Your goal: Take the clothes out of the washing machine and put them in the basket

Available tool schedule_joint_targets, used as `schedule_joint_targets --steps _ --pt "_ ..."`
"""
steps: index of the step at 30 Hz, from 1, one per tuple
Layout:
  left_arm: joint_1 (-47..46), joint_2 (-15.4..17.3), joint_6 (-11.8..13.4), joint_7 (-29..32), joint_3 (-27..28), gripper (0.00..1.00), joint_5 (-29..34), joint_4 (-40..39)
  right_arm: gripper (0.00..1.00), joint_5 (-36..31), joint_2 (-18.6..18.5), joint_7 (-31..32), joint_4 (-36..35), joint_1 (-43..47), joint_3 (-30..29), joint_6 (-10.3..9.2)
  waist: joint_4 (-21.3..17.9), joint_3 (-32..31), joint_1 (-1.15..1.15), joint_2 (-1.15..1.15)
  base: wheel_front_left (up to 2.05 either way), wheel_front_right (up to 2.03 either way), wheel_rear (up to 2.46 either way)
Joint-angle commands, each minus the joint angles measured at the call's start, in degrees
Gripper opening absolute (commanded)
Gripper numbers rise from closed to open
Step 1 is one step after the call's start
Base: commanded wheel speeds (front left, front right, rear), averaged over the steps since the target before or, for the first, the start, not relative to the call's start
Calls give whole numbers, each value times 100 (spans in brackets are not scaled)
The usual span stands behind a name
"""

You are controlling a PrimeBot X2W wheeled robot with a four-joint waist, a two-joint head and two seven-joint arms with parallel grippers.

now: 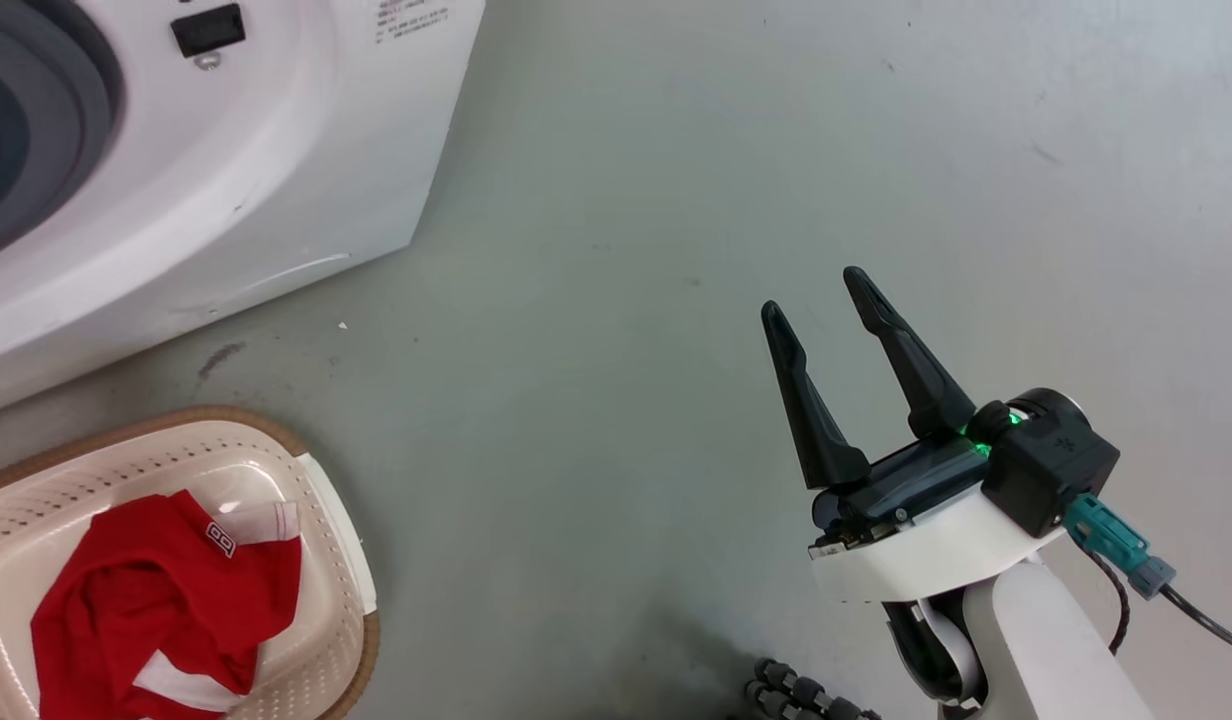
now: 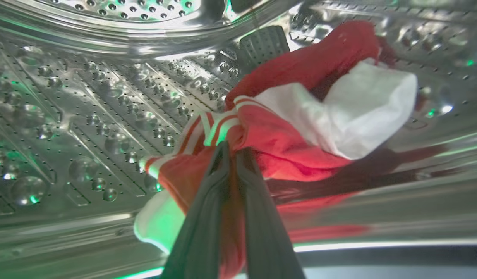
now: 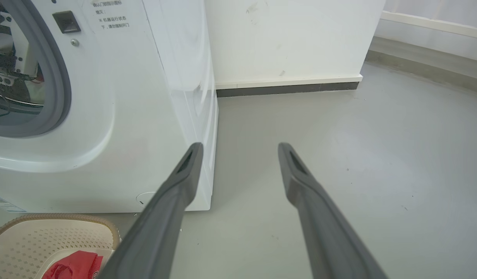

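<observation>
Reaching into the drum [image 2: 87,116], left gripper [image 2: 232,149] clenches the red clothes [image 2: 285,143] — right gripper [image 1: 816,292] gapes over grey floor [image 1: 626,200].

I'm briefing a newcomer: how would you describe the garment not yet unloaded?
Look at the white washing machine, inside its steel drum. A red garment with a white panel and striped trim lies there, pinched by the left hand. The other red garment lies in the cream basket instead.
</observation>
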Motion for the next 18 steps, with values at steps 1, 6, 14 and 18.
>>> schedule_joint_targets --steps 1,6,14,18 --pt "143 -67 47 -162 25 0 -48 61 100 -53 10 -11 20 11 -22 -4 47 -131 0 0 0 0 0" --pt "487 -351 136 -1059 136 0 -221 402 100 -113 9 -11 82 91 -111 -4 136 -460 0 0 0 0 0" --pt "1112 -780 -102 -2470 348 0 -636 1137 100 -295 11 -11 211 313 -218 -4 307 -1087 0 0 0 0 0" --pt "1260 -1006 -238 -3110 336 0 -720 1440 100 -383 9 -11 283 446 -284 -4 428 -1372 0 0 0 0 0"
